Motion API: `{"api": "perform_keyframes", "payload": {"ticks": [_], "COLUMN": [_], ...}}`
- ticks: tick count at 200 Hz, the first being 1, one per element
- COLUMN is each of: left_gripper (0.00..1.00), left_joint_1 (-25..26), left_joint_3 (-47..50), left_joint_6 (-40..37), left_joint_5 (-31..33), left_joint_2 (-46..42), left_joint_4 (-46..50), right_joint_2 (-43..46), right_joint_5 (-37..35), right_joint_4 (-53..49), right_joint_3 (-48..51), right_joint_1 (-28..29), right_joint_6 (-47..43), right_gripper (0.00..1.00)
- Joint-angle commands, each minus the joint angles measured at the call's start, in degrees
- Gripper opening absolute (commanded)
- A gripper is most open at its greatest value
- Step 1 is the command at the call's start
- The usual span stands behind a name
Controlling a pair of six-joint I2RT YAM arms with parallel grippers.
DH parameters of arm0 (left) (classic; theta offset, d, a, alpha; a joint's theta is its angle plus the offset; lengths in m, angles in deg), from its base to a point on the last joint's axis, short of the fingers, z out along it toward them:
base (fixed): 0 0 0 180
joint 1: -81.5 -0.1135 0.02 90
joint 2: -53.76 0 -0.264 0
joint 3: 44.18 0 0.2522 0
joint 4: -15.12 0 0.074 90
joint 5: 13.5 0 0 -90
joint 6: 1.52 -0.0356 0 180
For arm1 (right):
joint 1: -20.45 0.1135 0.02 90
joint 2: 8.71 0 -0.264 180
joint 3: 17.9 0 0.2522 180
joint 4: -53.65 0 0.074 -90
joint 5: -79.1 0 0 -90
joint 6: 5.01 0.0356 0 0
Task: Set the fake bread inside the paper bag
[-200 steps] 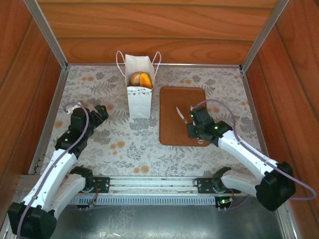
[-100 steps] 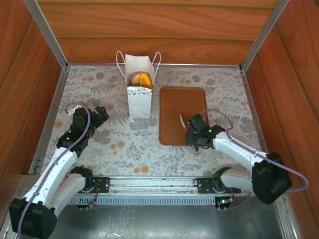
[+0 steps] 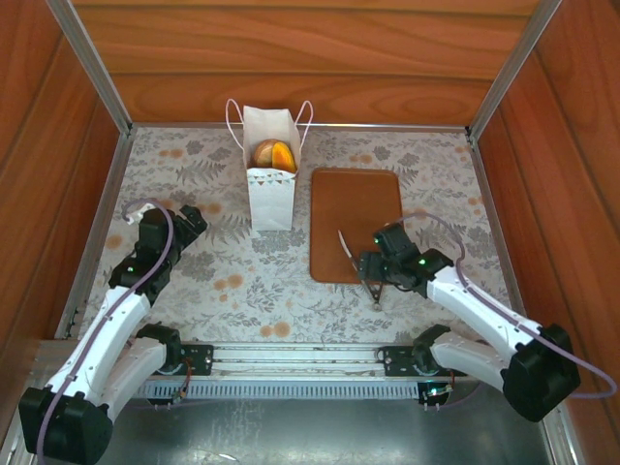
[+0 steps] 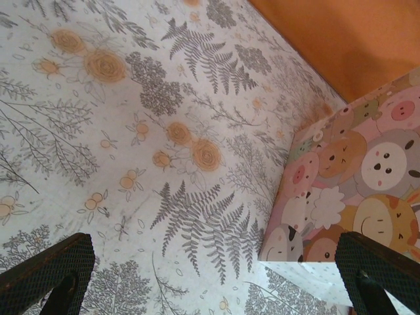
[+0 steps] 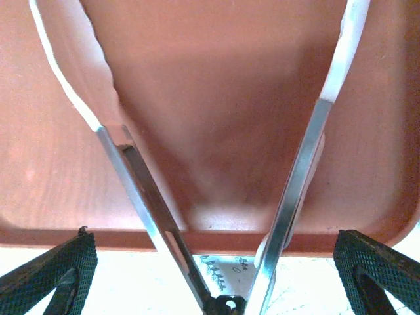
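Right gripper is spread really wide. The metal tongs with white tips sit between its fingers, not pinched as far as I can tell. They're sprung open with nothing in them, lying over the near edge of the flat brown rectangular tray. Just left of the tray stands the small white paper bag with pink cord handles, with golden-brown fake bread peeking out the top. Left gripper hangs wide open too, holding nothing, facing the bag's cartoon-printed side. Looks basically done to me: every pastry I can spot is bagged.

No legible lettering, brand or number on the paper bag, the tray or the tongs
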Motion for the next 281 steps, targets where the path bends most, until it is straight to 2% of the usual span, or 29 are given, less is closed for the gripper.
{"api": "perform_keyframes", "payload": {"ticks": [1, 16, 30, 66, 86, 106, 136, 157, 174, 181, 195, 224, 246, 252, 267, 281], "left_gripper": [1.00, 1.00, 1.00, 1.00, 1.00, 1.00, 1.00, 1.00, 1.00, 1.00, 1.00, 1.00, 1.00, 1.00, 1.00, 1.00], "left_joint_1": [-1.07, -1.59, -1.65, -1.61, -1.55, -1.56, -1.80, -1.94, -2.51, -3.00, -4.04, -5.13, -6.18, -6.45, -6.82, -6.96], "left_joint_3": [-2.87, -3.91, -4.91, -7.02, -5.09, -0.12, 1.65, 3.26, 5.99, 7.09, 8.45, 10.21, 12.89, 13.39, 13.89, 13.15], "left_joint_6": [-2.23, -3.87, -5.72, -12.66, -18.67, -26.03, -36.00, -40.68, -42.26, -42.20, -42.03, -43.52, -43.20, -42.94, -43.31, -45.07], "left_joint_5": [3.60, 6.41, 11.50, 25.79, 30.30, 31.07, 36.47, 34.59, 31.90, 28.74, 24.94, 18.72, 15.62, 14.74, 12.56, 10.84], "left_joint_2": [-0.30, -0.39, -0.53, 1.81, 3.98, 6.08, 14.17, 19.67, 21.66, 21.97, 22.26, 24.06, 26.18, 26.81, 29.11, 31.28], "left_joint_4": [1.22, 1.22, 1.39, -0.70, -7.23, -18.26, -25.18, -31.43, -38.09, -40.05, -41.91, -45.66, -51.76, -53.20, -56.42, -58.32], "right_joint_2": [3.80, 6.44, 9.00, 12.53, 11.98, 10.11, 2.98, -3.67, -9.52, -11.79, -15.94, -23.50, -30.76, -31.32, -29.64, -30.05], "right_joint_5": [-4.01, -7.60, -10.32, -10.30, -10.30, -10.47, -7.80, -5.31, -3.89, -3.47, -2.78, 1.78, 3.42, 4.53, 6.88, 8.16], "right_joint_4": [-4.27, -5.47, -4.52, 4.30, 11.51, 21.24, 38.20, 54.94, 64.69, 68.31, 73.91, 78.07, 88.67, 88.62, 76.73, 78.42], "right_joint_3": [-3.81, -5.68, -6.69, -6.57, -5.26, -2.12, 4.27, 9.67, 11.91, 12.54, 13.28, 13.10, 14.23, 13.54, 9.31, 9.94], "right_joint_1": [-0.44, -0.76, -1.93, -8.36, -13.33, -18.13, -26.44, -29.01, -29.85, -29.92, -30.14, -31.31, -31.42, -31.57, -32.52, -33.19], "right_joint_6": [-2.22, -4.33, -7.38, -15.61, -19.67, -24.45, -26.45, -27.95, -30.64, -31.97, -33.45, -32.93, -34.07, -34.46, -33.41, -33.34], "right_gripper": [1.00, 1.00, 1.00, 1.00, 1.00, 1.00, 1.00, 1.00, 1.00, 1.00, 1.00, 1.00, 1.00, 1.00, 1.00, 1.00]}}
